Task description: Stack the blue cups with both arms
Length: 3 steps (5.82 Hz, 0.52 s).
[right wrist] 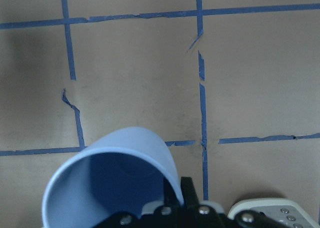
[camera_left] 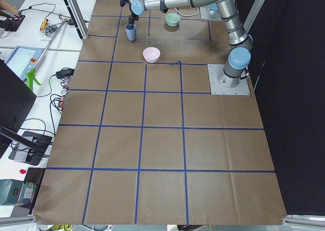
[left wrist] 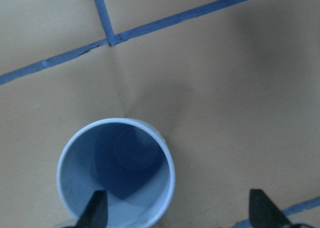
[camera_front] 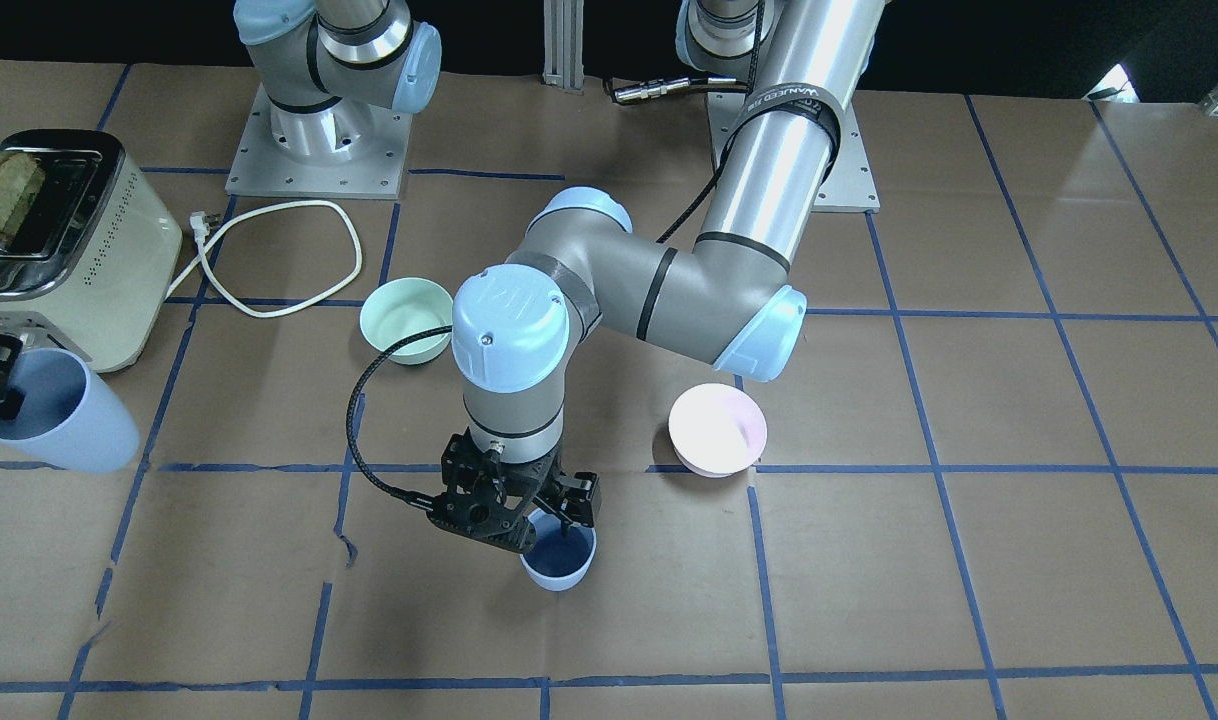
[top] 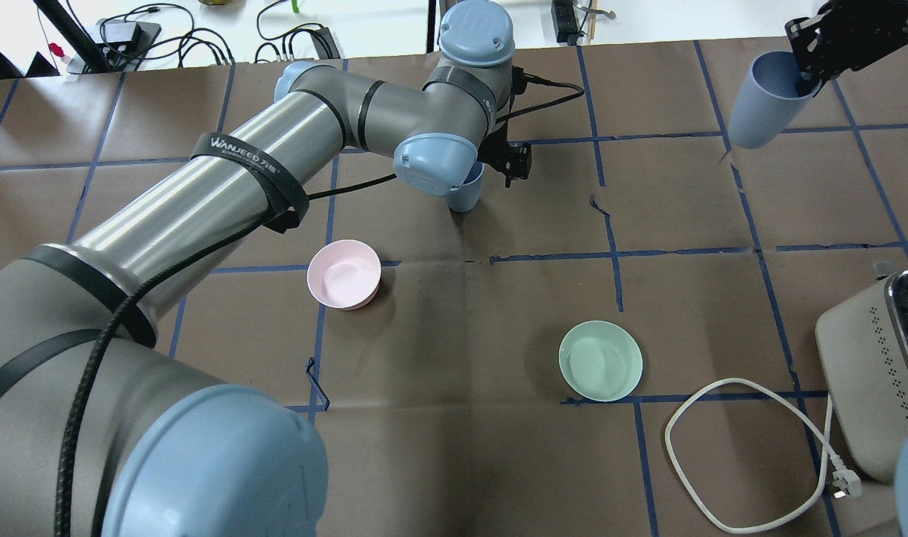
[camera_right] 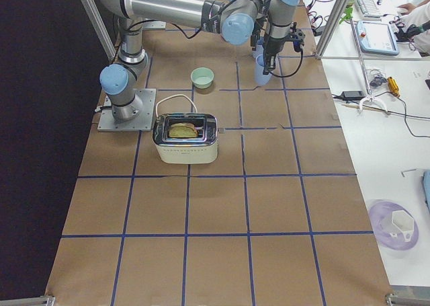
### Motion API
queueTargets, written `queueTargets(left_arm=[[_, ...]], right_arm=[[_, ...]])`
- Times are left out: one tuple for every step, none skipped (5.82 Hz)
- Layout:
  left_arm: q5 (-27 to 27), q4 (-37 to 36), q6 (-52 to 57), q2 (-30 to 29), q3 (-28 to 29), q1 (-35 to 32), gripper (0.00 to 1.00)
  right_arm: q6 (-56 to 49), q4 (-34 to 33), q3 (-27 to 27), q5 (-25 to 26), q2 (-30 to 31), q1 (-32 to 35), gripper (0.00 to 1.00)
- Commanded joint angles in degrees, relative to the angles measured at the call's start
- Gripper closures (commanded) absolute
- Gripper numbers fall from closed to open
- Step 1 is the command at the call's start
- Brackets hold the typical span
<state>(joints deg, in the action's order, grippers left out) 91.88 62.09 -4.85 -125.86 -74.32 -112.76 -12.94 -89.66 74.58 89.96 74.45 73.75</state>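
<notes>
We see a brown table (camera_front: 969, 560) with blue lines in squares; one cup (camera_front: 564, 565) and the other cup (camera_front: 59, 425) are pale blue, darker blue inside; the pink bowl (camera_front: 717, 428) is pale; the green bowl (camera_front: 407, 320) is minty; the toaster (camera_front: 99, 270) is cream; its cord (top: 845, 485) is white; the arms (camera_front: 769, 150) are silver-grey with light blue caps.

This is looking like a robotics lab: silver-grey jointed robot arms (camera_front: 769, 150) are standing bolted onto a brown paper-covered counter (camera_left: 162, 150) gridded in blue tape (camera_left: 162, 127), and a white side bench (camera_right: 363, 171) is carrying black cables (camera_left: 63, 74).
</notes>
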Motion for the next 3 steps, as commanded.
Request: queueTargets(left_arm=[[-2.1,6.2,-0.4,7.5,0.7,0.5,0.02],[-1.9,13.6,-0.2,13.2,0.7,3.3,0.02],[-2.0,21.8,0.1,18.2,-0.9,8.0,0.02]], right_arm=[[4.4,-3.0,2.1,-0.3,1.3,1.1,0.93],[5.3,-4.7,2.1,-0.4,0.9,2.6,0.93],[7.0,-6.6,1.9,0.0,0.8,6.0,0.92]])
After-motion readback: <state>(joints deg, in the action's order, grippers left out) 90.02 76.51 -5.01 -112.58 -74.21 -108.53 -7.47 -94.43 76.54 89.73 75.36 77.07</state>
